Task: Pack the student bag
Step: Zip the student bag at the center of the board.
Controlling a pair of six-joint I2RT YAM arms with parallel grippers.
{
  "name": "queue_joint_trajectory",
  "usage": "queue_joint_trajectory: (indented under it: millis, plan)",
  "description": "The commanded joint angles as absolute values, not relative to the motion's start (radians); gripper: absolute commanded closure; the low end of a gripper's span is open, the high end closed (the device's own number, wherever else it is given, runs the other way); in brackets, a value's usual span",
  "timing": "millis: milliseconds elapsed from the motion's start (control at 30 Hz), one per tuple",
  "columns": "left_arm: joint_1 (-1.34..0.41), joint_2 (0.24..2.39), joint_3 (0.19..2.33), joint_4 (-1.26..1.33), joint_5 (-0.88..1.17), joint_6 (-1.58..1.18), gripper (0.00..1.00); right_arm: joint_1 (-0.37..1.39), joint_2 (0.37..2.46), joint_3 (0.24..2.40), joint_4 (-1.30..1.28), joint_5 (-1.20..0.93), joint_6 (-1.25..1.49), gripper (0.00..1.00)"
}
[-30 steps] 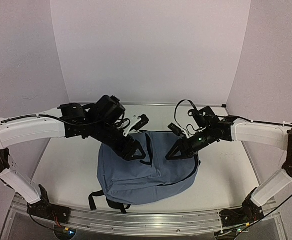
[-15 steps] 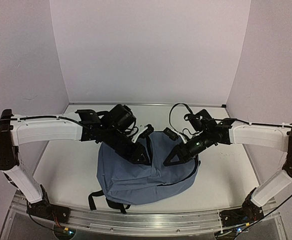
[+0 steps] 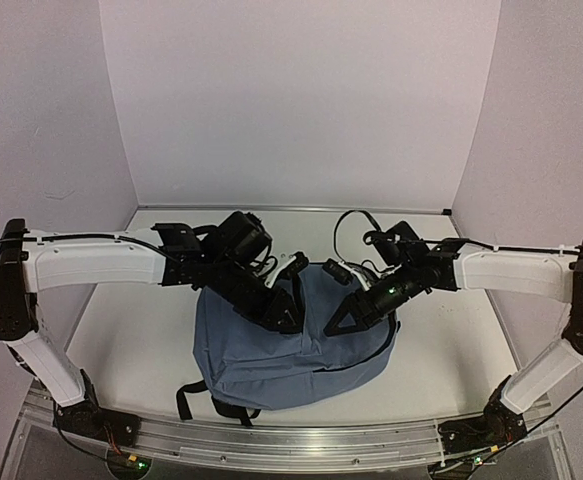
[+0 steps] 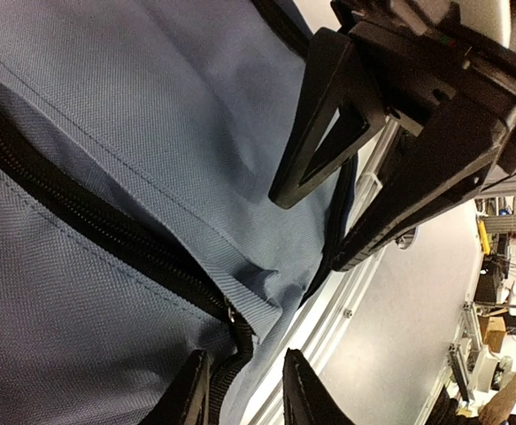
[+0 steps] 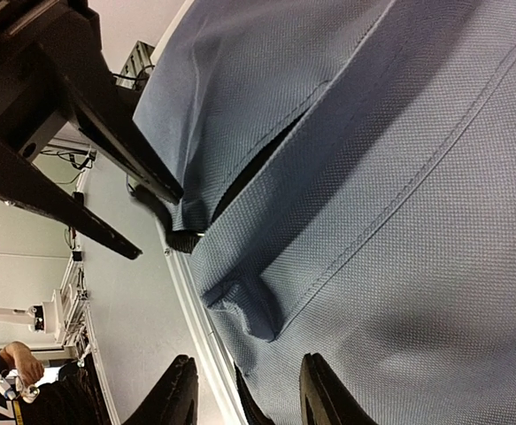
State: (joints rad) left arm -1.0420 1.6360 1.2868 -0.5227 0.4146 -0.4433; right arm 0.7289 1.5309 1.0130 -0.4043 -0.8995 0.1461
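- One student bag (image 3: 291, 350), slate-blue, lies flat at the middle of the table (image 3: 131, 320); its black straps (image 3: 196, 395) trail towards the near edge.
- We find two grippers bearing on its far half, near each other but apart; the left gripper (image 3: 285, 320) sits left of the bag's middle, the right gripper (image 3: 335, 324) right of it.
- Left wrist view: a black zip (image 4: 107, 230) runs slantwise across the cloth; its end passes between the fingers (image 4: 187, 394); these stand narrowly apart, with a strip of light showing beside the zip; we cannot tell whether they pinch it.
- Right wrist view: the bag's edge lies between the fingers (image 5: 324, 390); a small fold of cloth (image 5: 244, 305) sits just ahead of them; the gap is moderate; we cannot tell whether the cloth is gripped.
- The left arm (image 3: 81, 262) and the right arm (image 3: 516, 268) reach in from opposite sides; both are white with black wrists.
- A metal rail (image 3: 291, 440) runs along the near edge; pale lilac walls enclose the table.
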Motion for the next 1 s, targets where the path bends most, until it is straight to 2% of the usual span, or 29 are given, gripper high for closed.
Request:
queue_joint_trajectory:
  millis: [0, 200, 400, 533, 667, 800, 967]
  plan:
    - [-1.042, 1.613, 1.259, -0.53, 0.382, -0.472, 0.69, 0.752, 1.546, 1.033, -0.379, -0.875, 0.115, 0.59]
    - [-1.042, 1.619, 1.25, -0.544, 0.377, -0.48, 0.69, 0.766, 1.571, 1.051, -0.377, -0.864, 0.11, 0.57]
    - [-1.04, 1.587, 1.215, -0.542, 0.317, -0.506, 0.5, 0.782, 1.581, 1.058, -0.369, -0.853, 0.105, 0.57]
    - [-1.039, 1.576, 1.205, -0.547, 0.296, -0.523, 0.46, 0.787, 1.594, 1.064, -0.355, -0.851, 0.112, 0.57]
    - [-1.04, 1.601, 1.2, -0.51, 0.342, -0.527, 0.5, 0.794, 1.608, 1.067, -0.338, -0.849, 0.12, 0.58]
    - [-1.04, 1.603, 1.191, -0.436, 0.395, -0.532, 0.66, 0.796, 1.624, 1.072, -0.328, -0.834, 0.123, 0.58]
    - [-1.04, 1.595, 1.188, -0.396, 0.431, -0.53, 0.7, 0.796, 1.644, 1.072, -0.3, -0.818, 0.139, 0.59]
